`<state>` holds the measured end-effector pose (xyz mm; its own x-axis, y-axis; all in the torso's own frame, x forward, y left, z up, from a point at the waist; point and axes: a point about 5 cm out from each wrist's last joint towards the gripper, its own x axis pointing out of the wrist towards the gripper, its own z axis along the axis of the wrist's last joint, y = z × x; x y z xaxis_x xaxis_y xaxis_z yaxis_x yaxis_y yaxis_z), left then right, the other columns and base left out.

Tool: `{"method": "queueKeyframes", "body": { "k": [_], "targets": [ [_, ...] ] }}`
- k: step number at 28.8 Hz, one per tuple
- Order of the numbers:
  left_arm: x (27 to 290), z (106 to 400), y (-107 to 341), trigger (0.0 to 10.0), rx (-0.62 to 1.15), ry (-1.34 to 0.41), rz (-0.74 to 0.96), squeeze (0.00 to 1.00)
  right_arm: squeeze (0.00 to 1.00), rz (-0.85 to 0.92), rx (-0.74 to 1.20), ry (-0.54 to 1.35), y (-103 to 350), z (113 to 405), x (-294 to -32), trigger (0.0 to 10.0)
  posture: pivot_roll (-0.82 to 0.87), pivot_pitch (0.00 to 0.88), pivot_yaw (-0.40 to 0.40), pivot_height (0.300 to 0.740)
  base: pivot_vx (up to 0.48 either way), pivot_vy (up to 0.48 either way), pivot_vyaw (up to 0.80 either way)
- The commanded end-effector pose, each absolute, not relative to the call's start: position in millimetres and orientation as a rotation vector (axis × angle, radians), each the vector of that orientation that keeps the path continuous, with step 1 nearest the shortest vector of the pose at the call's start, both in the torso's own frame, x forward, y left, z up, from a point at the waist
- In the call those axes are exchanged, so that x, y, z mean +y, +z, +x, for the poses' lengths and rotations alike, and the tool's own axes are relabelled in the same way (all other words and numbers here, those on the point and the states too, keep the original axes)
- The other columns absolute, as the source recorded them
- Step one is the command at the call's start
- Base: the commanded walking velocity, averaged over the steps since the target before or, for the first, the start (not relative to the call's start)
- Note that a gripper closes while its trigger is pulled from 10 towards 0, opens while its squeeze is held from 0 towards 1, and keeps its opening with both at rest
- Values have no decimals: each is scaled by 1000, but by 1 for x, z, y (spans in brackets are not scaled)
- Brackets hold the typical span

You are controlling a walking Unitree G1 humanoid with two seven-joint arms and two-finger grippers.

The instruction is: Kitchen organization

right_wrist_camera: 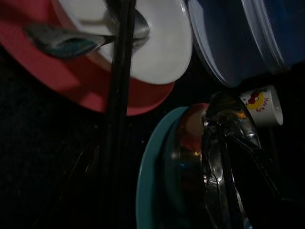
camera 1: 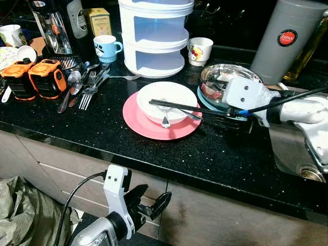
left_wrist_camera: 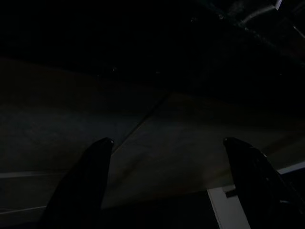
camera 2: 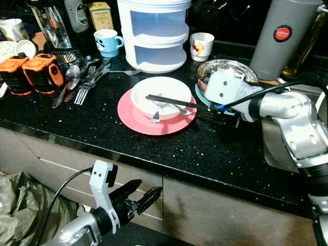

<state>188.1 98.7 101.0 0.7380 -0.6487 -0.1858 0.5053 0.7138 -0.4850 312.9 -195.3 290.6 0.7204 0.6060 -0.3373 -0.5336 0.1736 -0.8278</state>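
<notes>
Bench (camera 1: 154, 154) of black speckled stone carries the clutter, with cabinet fronts below and a sink at the robot's right. At the back stands a white tiered container (camera 1: 155, 36), beside a tall grey flask (camera 1: 289, 38), likely pushed there to keep the front free. A steel bowl (camera 1: 220, 79) sits on a teal plate (right_wrist_camera: 152, 167) near the sink. At centre a pink plate (camera 1: 138, 120) bears a white bowl (camera 1: 169, 97) with a spoon (camera 1: 165, 120) inside, stacked as used dishes. Loose forks and spoons (camera 1: 84, 87) lie beside two orange devices (camera 1: 33, 77). The right hand (camera 1: 154, 103) reaches flat across the white bowl, fingers drawn together, seemingly after the spoon; whether it grips anything I cannot tell. The left hand (camera 2: 146, 195) hangs idle below the bench edge, fingers spread apart.
</notes>
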Motion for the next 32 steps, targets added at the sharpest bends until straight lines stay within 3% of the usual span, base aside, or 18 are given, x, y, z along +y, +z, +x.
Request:
{"method": "queueKeyframes", "body": {
  "k": [1, 6, 8, 10, 11, 12, 13, 18, 19, 20, 27, 28, 32],
  "targets": [
    [101, 187, 96, 10000, 385, -653, -435, 0, 0, -1166, -74, 830, 293, 310, -199, 9569, 133, 0, 9, 740, 0, 0, 0],
    [101, 187, 95, 10000, 386, -654, -445, 0, 0, -1143, -87, 883, 294, 304, -196, 9373, 131, 0, 13, 740, 0, 0, 0],
    [101, 187, 94, 10000, 389, -662, -463, 0, 0, -1112, -92, 951, 291, 299, -189, 7098, 131, 0, 13, 740, 0, 0, 0],
    [100, 187, 94, 10000, 390, -671, -470, 0, 0, -1112, -94, 964, 287, 299, -185, 7137, 131, 0, 13, 740, 0, 0, 0],
    [100, 187, 94, 10000, 390, -673, -473, 0, 0, -1116, -95, 967, 285, 299, -184, 5333, 125, 0, 12, 740, 0, 0, 0],
    [100, 187, 94, 10000, 390, -673, -473, 0, 0, -1116, -95, 967, 285, 299, -184, 5333, 125, 0, 12, 740, 0, 0, 0],
    [100, 187, 94, 10000, 390, -674, -476, 0, 0, -1118, -97, 965, 284, 301, -183, 0, 125, 0, 12, 740, 0, 0, 0],
    [100, 187, 94, 10000, 389, -675, -483, 0, 0, -1123, -100, 942, 275, 306, -178, 0, 126, 0, 11, 740, 0, 0, 0],
    [100, 187, 94, 10000, 388, -675, -484, 0, 0, -1129, -110, 916, 273, 309, -176, 3490, 126, 0, 11, 740, 0, 0, 0],
    [100, 187, 95, 10000, 386, -674, -484, 0, 0, -1142, -124, 879, 272, 313, -174, 10000, 131, 0, 11, 740, 0, 0, 0],
    [100, 187, 95, 10000, 386, -676, -486, 0, 0, -1168, -119, 864, 269, 314, -173, 10000, 130, 0, 11, 740, 0, 0, 0],
    [100, 187, 95, 10000, 386, -680, -487, 0, 0, -1165, -115, 872, 268, 314, -172, 0, 124, 0, 12, 740, 0, 0, 0],
    [100, 186, 95, 10000, 386, -680, -491, 0, 0, -1157, -113, 887, 266, 312, -171, 0, 126, 0, 12, 740, 0, 0, 0]
  ]
}}
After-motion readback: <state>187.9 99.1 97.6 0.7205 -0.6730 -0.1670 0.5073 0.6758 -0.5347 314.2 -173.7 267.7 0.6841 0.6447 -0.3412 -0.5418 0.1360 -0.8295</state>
